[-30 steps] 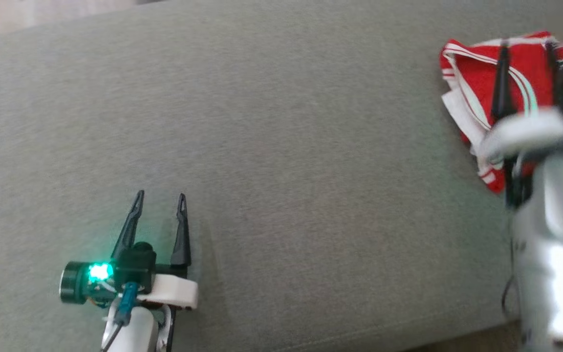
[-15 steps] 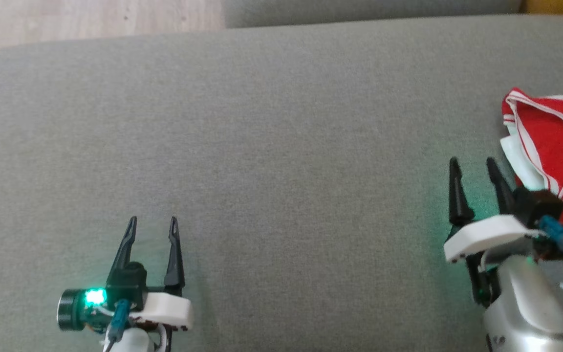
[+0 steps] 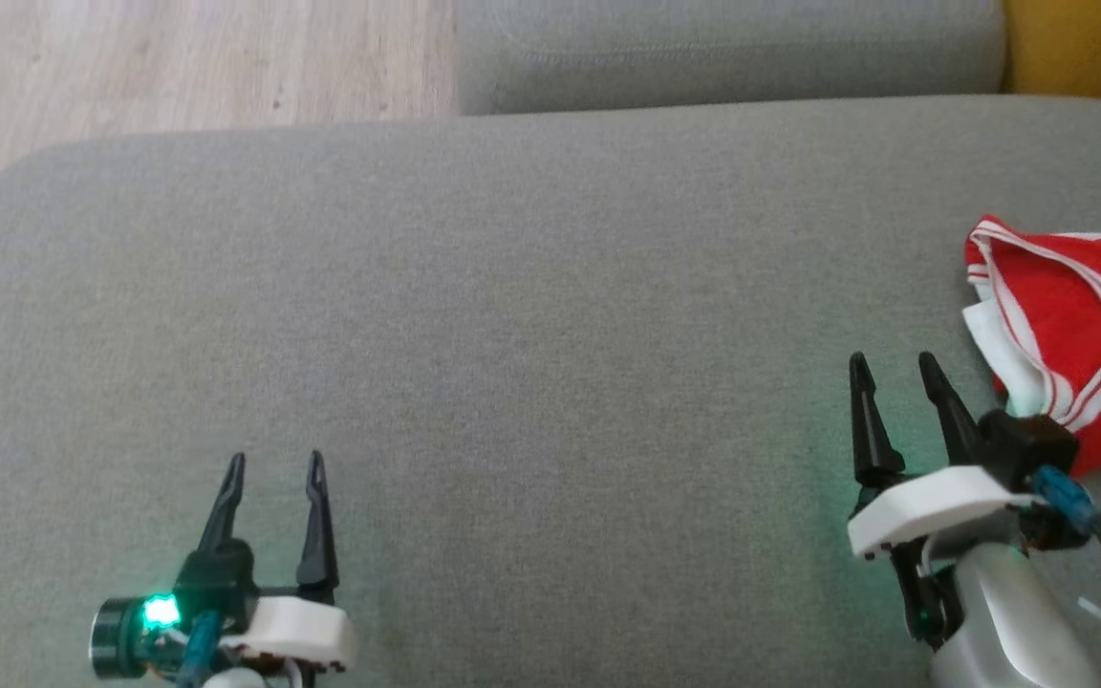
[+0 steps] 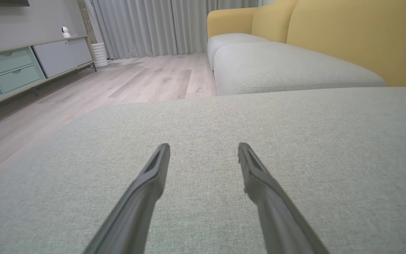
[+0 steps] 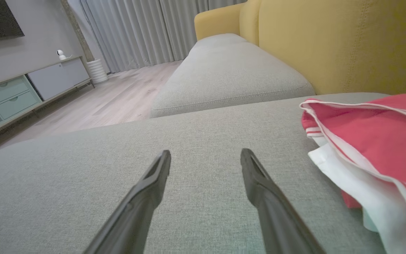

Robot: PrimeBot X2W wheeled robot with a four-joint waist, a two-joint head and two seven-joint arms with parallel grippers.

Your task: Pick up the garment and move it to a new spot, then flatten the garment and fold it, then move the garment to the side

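Red-and-white garment (image 3: 1076,315) lies in bunched layers at 3 o'clock on grey cushion (image 3: 531,334). Right gripper (image 3: 893,359) beside it at 4 o'clock: fingers parted, nothing held. Left gripper (image 3: 276,457) at 7 o'clock: parted, empty. Set-aside step looks about done; next move probably just calls for arms clearing away. Count: one garment, two grippers.

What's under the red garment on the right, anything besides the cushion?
The red garment lies on the grey cushion. A white layer of it pokes out beneath the red at its left edge. Whatever lies under its middle is covered.
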